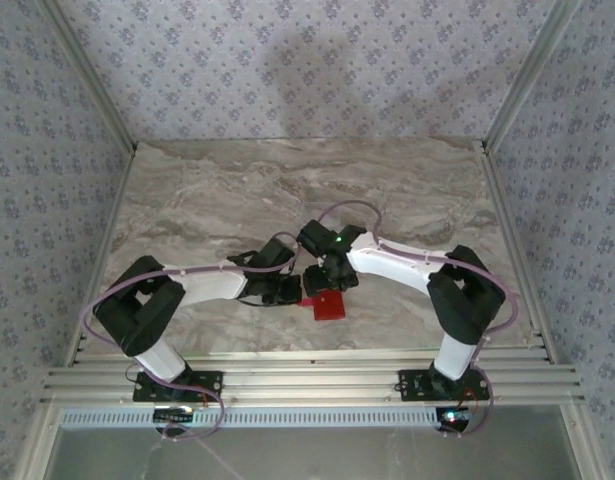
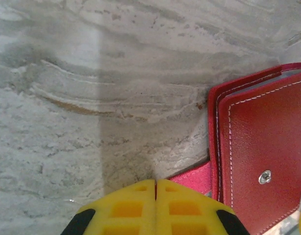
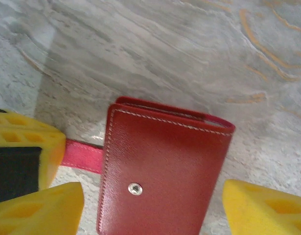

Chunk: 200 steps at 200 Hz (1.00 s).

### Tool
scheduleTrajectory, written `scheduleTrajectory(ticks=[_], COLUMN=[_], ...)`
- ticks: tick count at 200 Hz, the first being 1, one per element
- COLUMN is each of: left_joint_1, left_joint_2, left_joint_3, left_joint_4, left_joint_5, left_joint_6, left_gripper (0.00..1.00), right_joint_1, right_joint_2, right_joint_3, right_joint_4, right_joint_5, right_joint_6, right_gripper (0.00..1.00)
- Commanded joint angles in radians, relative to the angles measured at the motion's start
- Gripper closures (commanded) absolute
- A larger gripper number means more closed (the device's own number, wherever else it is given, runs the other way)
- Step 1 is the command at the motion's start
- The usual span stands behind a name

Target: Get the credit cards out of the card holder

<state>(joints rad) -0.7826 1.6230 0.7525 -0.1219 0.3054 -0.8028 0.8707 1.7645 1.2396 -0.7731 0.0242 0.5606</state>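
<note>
Now the small flat red leather card holder (image 3: 165, 171) lies folded shut on the grey marbled bench (image 1: 237, 190), near its near edge. The left claw (image 2: 155, 188) is pinched shut on the holder's red strap tab (image 3: 84, 157). The right claw (image 3: 150, 196) gapes wide, with one yellow finger (image 3: 260, 208) on either side of the holder.

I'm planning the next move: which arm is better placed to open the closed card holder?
Right, probably. The right end effector is open, straddling the card holder, free to act. The left end effector is shut on the holder's strap, better left anchoring it.
</note>
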Motion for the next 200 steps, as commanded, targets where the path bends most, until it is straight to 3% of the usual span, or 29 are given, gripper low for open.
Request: scheduleTrajectory(ticks=[1,96,200], left_joint_1=[0.012,0.046,0.055], left_joint_2=[0.012,0.025,0.019], left_joint_3=[-0.038,-0.105,-0.124], left_joint_4=[0.074,0.171,0.174], left_joint_5=[0.057,0.109,0.106], left_joint_6=[0.013,-0.019,-0.018], left_gripper=[1.0,1.0,1.0], right_joint_1=[0.02,0.025,0.016], right_joint_2=[0.052,0.127,0.034], right_joint_3=[0.048,0.029,-0.013], right_joint_4=[-0.04,-0.012,-0.052], right_joint_5=[0.043,0.041,0.158], right_joint_6=[0.022,0.089,0.125], right_gripper=[0.2,0.18,0.21])
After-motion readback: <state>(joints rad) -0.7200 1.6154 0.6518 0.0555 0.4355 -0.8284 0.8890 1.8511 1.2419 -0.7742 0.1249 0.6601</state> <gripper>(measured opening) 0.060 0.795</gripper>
